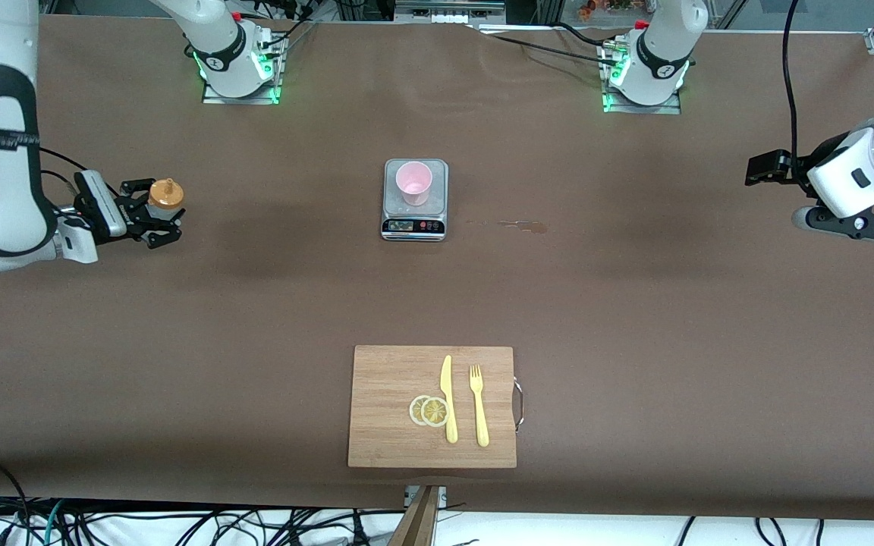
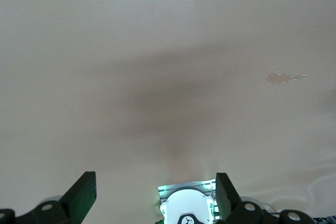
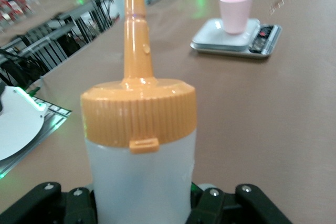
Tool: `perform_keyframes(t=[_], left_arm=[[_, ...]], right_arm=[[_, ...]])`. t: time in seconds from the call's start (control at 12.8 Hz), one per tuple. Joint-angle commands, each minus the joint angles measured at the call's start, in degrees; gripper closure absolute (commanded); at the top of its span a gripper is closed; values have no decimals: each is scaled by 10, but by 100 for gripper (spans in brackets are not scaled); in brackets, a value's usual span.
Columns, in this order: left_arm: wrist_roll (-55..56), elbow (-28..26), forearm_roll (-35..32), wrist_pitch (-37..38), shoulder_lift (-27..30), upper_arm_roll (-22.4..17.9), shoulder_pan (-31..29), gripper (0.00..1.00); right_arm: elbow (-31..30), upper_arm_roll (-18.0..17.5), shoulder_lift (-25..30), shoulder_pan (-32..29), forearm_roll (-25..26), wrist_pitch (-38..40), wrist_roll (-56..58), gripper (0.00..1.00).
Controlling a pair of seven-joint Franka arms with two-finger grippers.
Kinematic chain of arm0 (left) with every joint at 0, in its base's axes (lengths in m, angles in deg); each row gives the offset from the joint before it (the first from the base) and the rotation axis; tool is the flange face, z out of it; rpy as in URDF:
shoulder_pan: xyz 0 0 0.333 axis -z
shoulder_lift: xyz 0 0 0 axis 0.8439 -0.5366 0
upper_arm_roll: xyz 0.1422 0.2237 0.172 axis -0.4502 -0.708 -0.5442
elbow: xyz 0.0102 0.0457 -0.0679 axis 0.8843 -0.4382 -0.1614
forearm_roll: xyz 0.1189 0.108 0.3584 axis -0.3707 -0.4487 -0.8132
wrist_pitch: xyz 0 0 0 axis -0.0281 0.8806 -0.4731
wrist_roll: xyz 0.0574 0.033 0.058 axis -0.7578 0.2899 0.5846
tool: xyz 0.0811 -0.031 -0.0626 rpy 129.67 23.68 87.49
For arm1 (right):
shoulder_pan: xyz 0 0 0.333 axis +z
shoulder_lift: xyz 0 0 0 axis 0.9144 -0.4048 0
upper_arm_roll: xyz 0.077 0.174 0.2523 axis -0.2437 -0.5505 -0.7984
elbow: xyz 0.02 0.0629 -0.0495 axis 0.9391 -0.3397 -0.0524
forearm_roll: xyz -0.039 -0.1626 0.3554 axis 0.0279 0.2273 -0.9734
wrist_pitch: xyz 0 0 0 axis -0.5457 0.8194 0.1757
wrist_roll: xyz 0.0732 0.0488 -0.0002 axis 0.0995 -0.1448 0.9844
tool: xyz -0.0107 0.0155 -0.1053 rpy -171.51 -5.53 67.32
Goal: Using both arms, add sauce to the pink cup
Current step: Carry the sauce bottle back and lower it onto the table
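Right gripper pinched around the upright sauce over the right arm's end of the table, pink cup on a scale mid-table, left gripper spread, waited over the left arm's end

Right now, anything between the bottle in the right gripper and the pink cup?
Nothing visible. The right gripper holds the sauce bottle upright at the right arm's end; only bare table separates it from the pink cup on the scale.
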Motion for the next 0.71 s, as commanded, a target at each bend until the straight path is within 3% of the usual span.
perform_keyframes(t=[0.0, 0.39, 0.63], left_arm=[[-11, 12, -9, 2, -5, -2, 5, 0], [-12, 12, -9, 2, -5, -1, 5, 0], [-12, 12, -9, 2, -5, -2, 5, 0]], right_arm=[[12, 1, -43, -40, -15, 50, 77, 100], [51, -1, -189, -78, -85, 138, 165, 100], [50, -8, -211, -81, -109, 151, 178, 100]])
